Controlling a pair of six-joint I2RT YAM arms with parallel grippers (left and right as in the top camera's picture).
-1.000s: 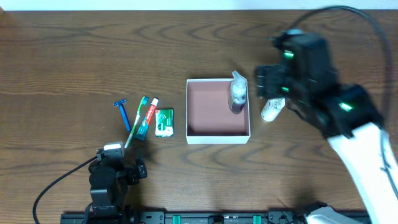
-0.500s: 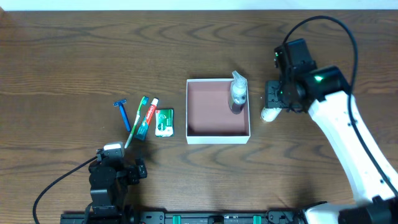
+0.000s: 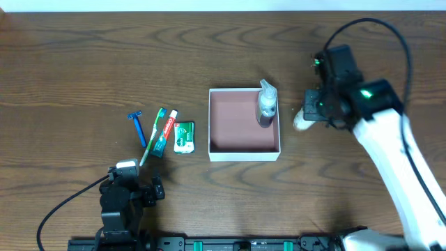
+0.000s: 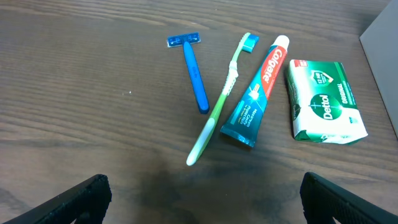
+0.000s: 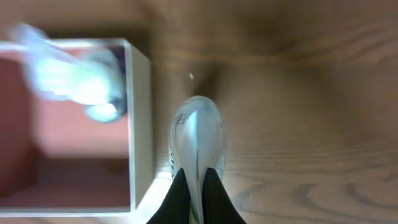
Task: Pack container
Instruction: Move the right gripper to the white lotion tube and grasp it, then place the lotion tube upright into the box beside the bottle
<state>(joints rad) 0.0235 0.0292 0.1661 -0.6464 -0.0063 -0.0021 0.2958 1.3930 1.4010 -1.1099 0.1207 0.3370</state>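
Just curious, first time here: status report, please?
Left gripper open. Right gripper shut on white rounded tube beside shallow white-walled square container. Clear pump bottle inside. Nothing blocking.

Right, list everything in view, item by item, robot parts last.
container: one, white walls with a pinkish-brown inside, table centre.
bottle: one, clear with a dark base, inside the container along its right wall.
white tube: one, white, just outside the container's right wall.
razor: one, blue, leftmost of the row to the left of the container.
toothbrush: one, green, beside the razor.
toothpaste: one, red and teal, beside the toothbrush.
soap: one, green and white pack, nearest the container.
table: one, dark brown wood.
left gripper: fingers wide apart, near the row of toiletries.
right gripper: fingers closed on the white tube.
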